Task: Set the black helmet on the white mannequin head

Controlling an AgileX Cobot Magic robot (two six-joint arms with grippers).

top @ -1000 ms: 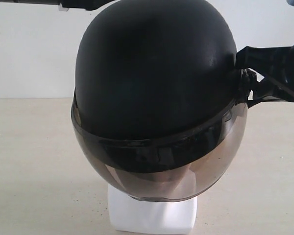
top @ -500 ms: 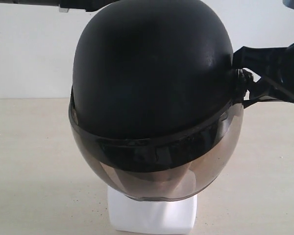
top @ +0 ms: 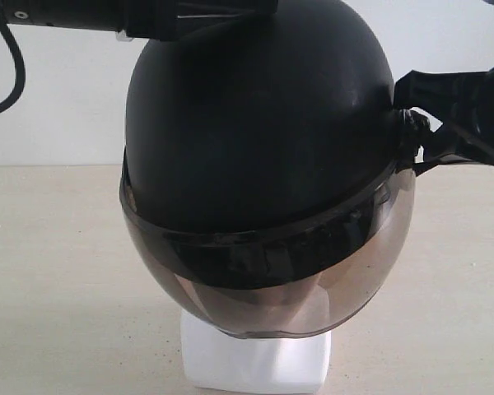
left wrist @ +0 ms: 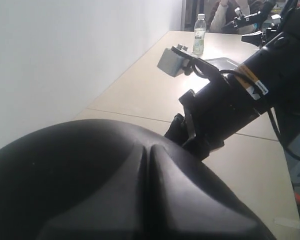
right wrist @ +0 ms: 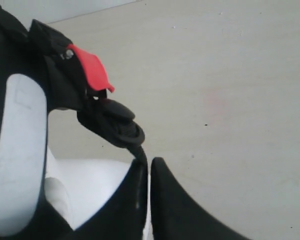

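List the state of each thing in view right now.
helmet: on head, visor down.
head: upright, face covered by visor.
right gripper: shut on strap.
left gripper: over helmet, jaws shut.
bottle: upright on table.

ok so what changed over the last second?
The left arm dropped lower into the exterior view, now across the top of the black helmet. The helmet rocked slightly toward that view's left and back. Unchanged: the right gripper stays shut on the strap at the helmet's side; helmet still covers the white mannequin head.
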